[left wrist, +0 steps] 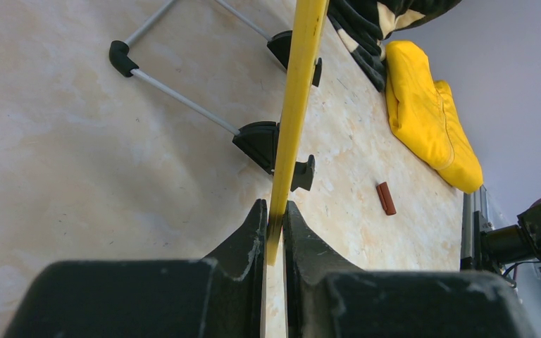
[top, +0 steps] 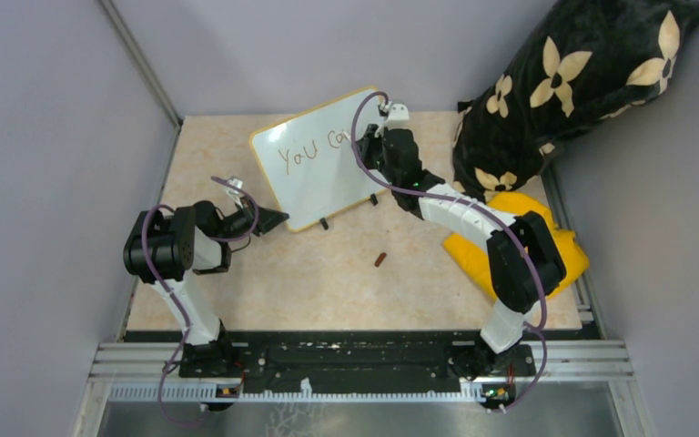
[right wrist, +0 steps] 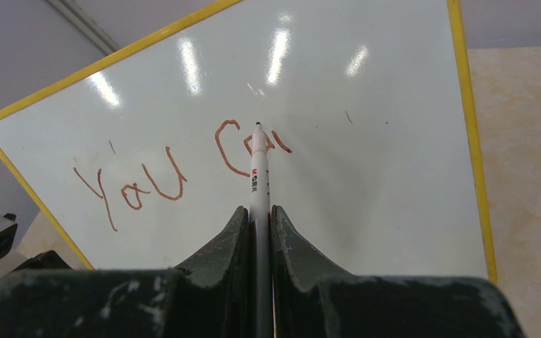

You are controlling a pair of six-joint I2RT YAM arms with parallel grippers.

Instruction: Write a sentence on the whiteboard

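The whiteboard stands tilted on black feet at the back middle of the table; its white face fills the right wrist view. The sentence in reddish-brown marker reads "You Ca" on one line, also in the top view. My right gripper is shut on a white marker, whose tip touches the board at the "a". My left gripper is shut on the board's yellow frame edge at its lower left corner.
A small brown marker cap lies on the table in front of the board, also in the left wrist view. A yellow cloth and a black floral cushion lie at the right. The board's wire stand rests behind it.
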